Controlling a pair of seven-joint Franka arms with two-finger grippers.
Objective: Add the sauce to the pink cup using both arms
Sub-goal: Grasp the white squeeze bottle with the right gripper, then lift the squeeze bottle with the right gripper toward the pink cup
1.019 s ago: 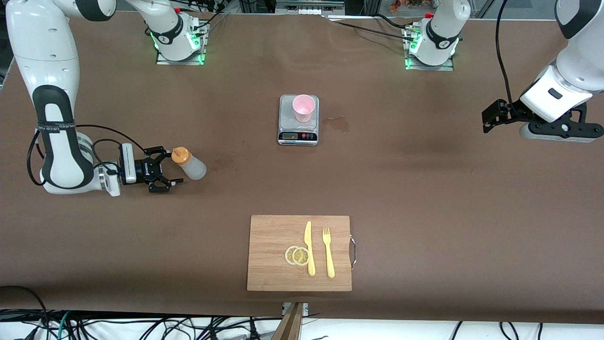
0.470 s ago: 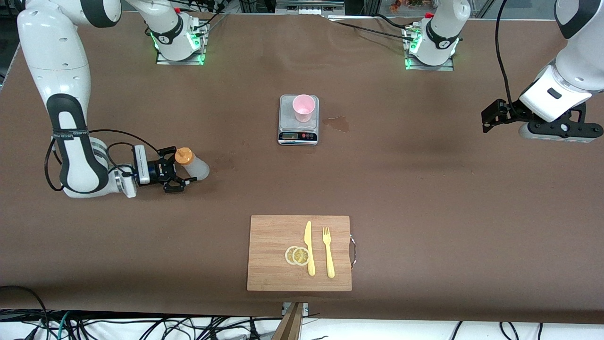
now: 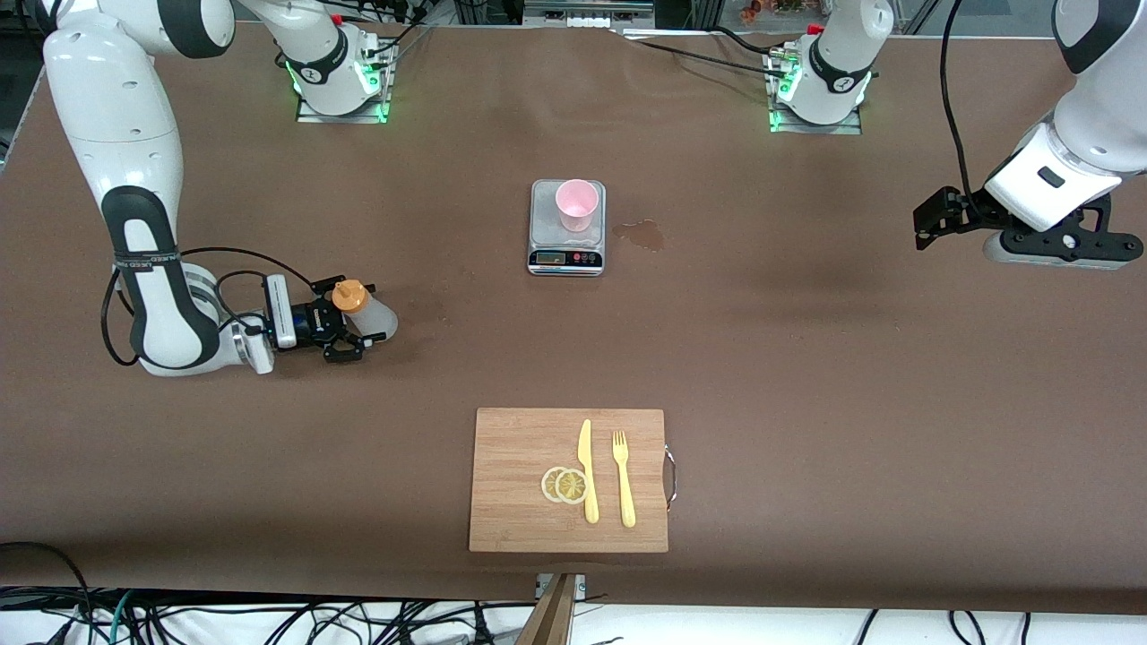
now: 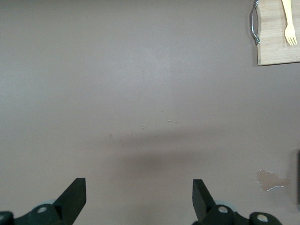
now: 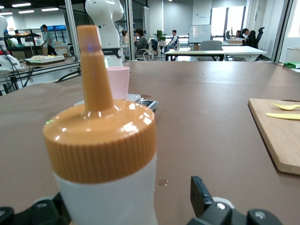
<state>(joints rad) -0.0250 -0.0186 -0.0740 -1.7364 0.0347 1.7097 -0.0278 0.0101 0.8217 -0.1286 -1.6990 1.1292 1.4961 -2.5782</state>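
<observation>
The left gripper (image 4: 139, 199) is over bare brown table (image 4: 140, 70), its two black fingertips (image 4: 75, 194) spread wide with nothing between them. A wooden cutting board (image 4: 276, 47) with a metal handle (image 4: 254, 23) carries a yellow fork (image 4: 289, 23). A pale stain (image 4: 271, 179) marks the table.

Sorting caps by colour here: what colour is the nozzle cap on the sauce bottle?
Orange, on the sauce bottle; clearest in the right wrist view.
</observation>
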